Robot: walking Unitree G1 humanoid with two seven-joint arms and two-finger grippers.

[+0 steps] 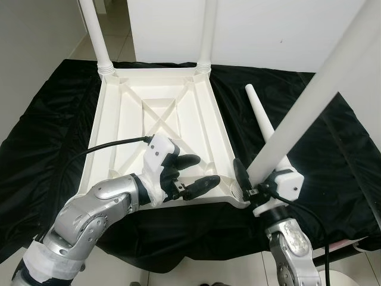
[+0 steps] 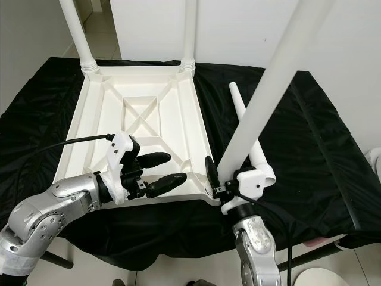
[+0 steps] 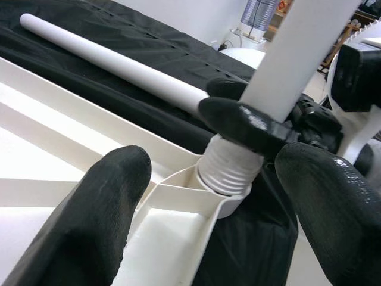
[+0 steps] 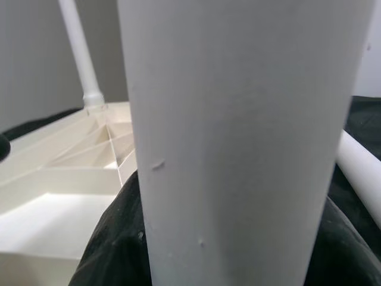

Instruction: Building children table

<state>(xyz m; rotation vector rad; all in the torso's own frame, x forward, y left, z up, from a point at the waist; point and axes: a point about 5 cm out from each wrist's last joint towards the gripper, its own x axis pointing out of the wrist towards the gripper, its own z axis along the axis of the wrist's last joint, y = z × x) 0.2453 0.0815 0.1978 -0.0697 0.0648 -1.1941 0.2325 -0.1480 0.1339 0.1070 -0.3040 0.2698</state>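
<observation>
The white table top lies upside down on a black cloth. Two white legs stand in its far corners. My right gripper is shut on a third leg, which leans slightly over the near right corner. That leg's threaded end sits in the corner socket. A loose fourth leg lies on the cloth just right of the table top. My left gripper is open over the near edge, its fingertips a short way left of that socket.
The black cloth covers a table whose near edge is close to me. A white wall panel stands behind, and tiled floor shows at the far left. A round white object sits on the floor at the near right.
</observation>
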